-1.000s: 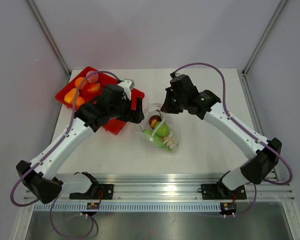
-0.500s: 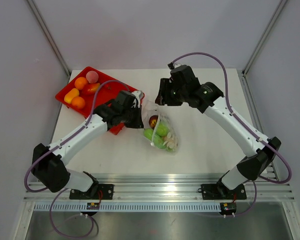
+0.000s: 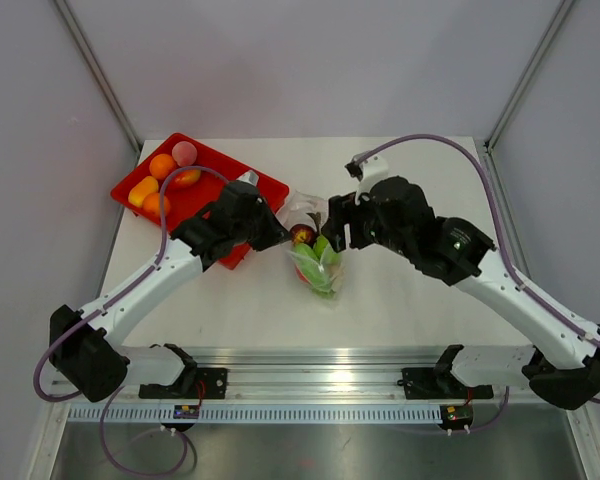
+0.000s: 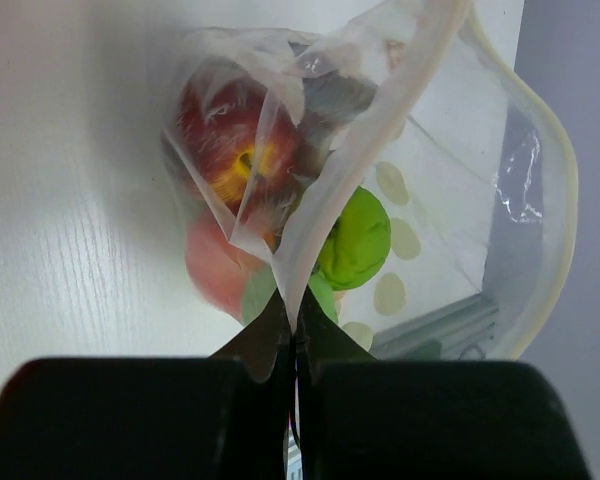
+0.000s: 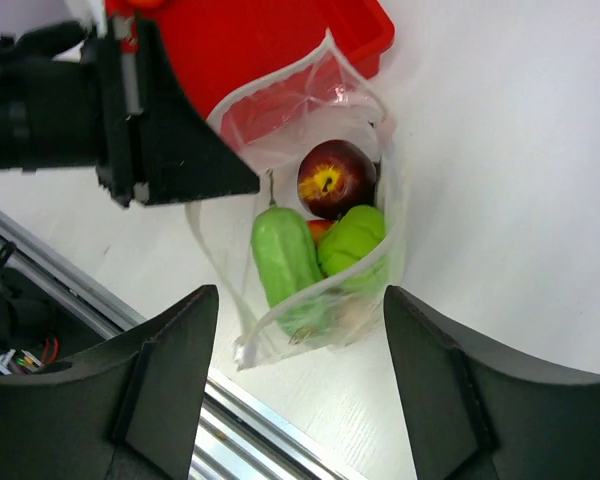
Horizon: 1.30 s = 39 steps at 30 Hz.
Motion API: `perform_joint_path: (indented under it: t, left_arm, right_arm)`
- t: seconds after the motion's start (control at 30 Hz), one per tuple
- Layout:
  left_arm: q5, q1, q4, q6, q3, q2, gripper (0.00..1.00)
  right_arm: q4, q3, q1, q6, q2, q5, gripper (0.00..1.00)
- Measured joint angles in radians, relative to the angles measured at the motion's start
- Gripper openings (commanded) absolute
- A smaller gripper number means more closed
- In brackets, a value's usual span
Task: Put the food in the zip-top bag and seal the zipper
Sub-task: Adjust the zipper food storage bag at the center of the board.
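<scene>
The left gripper (image 4: 292,335) is shut tight on the edge of the zip-top bag (image 4: 460,200). It pinches the thin plastic between its two black fingers. The right gripper (image 5: 300,300) has its fingers wide apart and holds nothing. It hangs just above the bag's open mouth.

The bag (image 3: 315,262) is in the middle of the white table (image 3: 400,300), between the two grippers. I cannot tell if its bottom rests on the table. Its zipper (image 5: 270,85) is not pressed shut, and the mouth gapes wide.

Some of the food is inside the bag. There is a red apple (image 5: 335,178) with a yellow middle, a long green piece (image 5: 280,260) and a round green piece (image 5: 355,240). A bit of something red peeks out between the two green ones.

The red tray (image 3: 225,172) lies just behind the bag, on the left side of the table. At its far end lie a few orange pieces (image 3: 162,165) and a pink one (image 3: 184,152).
</scene>
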Motion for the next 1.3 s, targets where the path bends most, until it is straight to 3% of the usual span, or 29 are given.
perform_joint_path:
  t: [0.23,0.37,0.77,1.07,1.2,1.3]
  left_arm:
    - [-0.035,0.000,0.001,-0.057,0.000,0.000,0.00]
    - [-0.049,0.000,-0.001,-0.064,0.000,0.000,0.00]
    - [-0.054,0.000,-0.003,-0.064,-0.009,-0.001,0.00]
    - [-0.056,0.000,-0.002,-0.067,-0.017,-0.004,0.00]
    - [-0.056,0.000,0.002,-0.071,-0.037,-0.019,0.00]
    - [-0.056,0.000,-0.002,-0.072,-0.045,-0.035,0.00]
  right_arm:
    - [0.079,-0.181,0.315,-0.008,-0.089,0.237,0.72]
    - [0.164,-0.345,0.423,-0.005,-0.135,0.344,0.68]
    - [0.456,-0.591,0.449,-0.027,-0.137,0.516,0.42]
    - [0.587,-0.610,0.450,-0.040,-0.108,0.531,0.33]
    - [0.618,-0.627,0.451,-0.037,-0.108,0.531,0.13]
    - [0.626,-0.635,0.451,-0.032,-0.108,0.534,0.04]
